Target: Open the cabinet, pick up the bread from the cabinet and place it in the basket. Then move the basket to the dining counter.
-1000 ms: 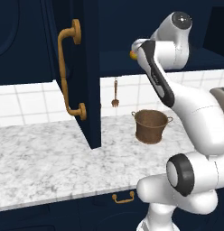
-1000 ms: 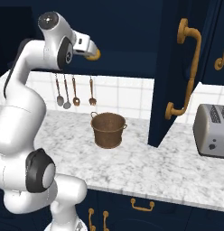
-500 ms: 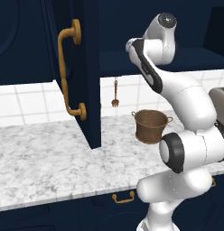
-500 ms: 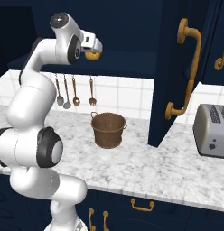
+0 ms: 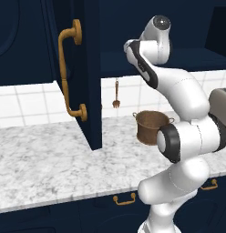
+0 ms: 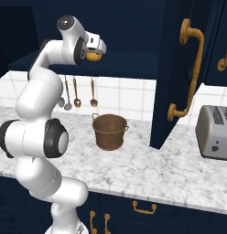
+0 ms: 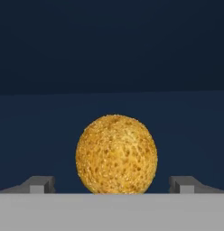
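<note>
Up at the open cabinet, the arm reaches high and the gripper points into the dark interior above the counter. A bun sits right between the fingertips in the hand view, and from the right base view the same bread shows as a small orange ball just under the white hand. The fingertips stand on either side of it with a clear gap showing at each flank, so the claw looks released rather than clenched, though whether the pads touch the bun lower down I cannot tell. Behind the bun lies only navy (the cabinet's back wall and what seems to be its shelf). One cabinet door stands swung out toward the cameras, its long brass handle facing left in the left base view. Below, the basket stands upright on the marble, well beneath the gripper and apart from it. Utensils hang on the tiled wall behind the basket. A toaster stands at the right end of the counter, beyond the open door.
</note>
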